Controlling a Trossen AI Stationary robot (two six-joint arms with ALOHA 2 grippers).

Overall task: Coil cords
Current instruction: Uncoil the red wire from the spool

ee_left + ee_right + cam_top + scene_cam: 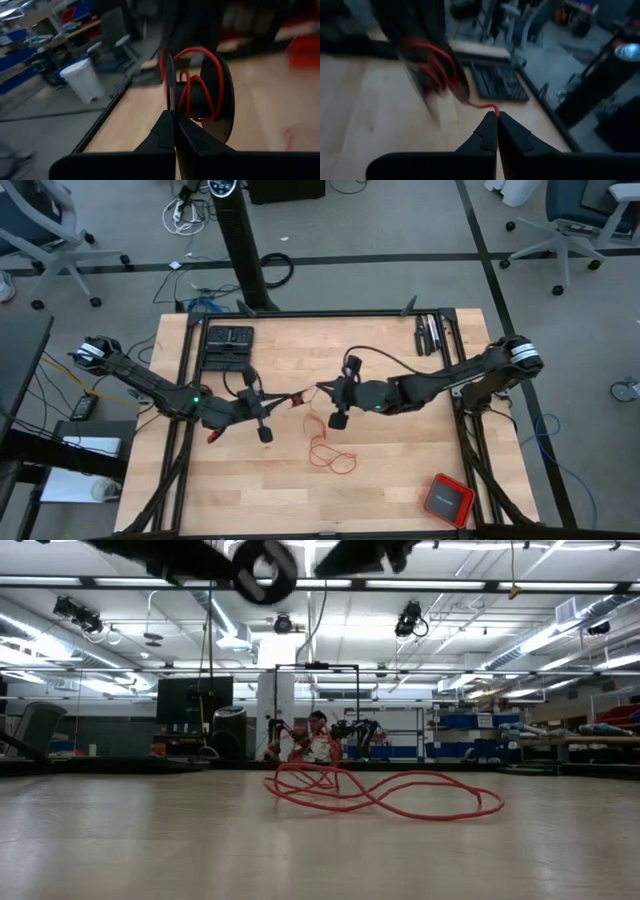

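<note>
1. Loose loops of the red cord (pixel 385 795) were seen lying on the table (pixel 400 480), nearest the low camera.
2. Right gripper (pixel 496 120) was found fully closed, pinching the cord (pixel 482 106) above mid-table.
3. Left gripper (pixel 172 117) was found closed on a black spool (pixel 210 100), with several turns already wound on it.
4. Step judged: winding in progress. Next, slack likely needs feeding round the spool.
5. No containers holding anything were made out.

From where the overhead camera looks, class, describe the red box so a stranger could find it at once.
Start at the wooden table and go to its near right corner. The red box sits there alone, tilted. Unlike the thin red cord looped mid-table, it is a solid square with a dark top.
</note>
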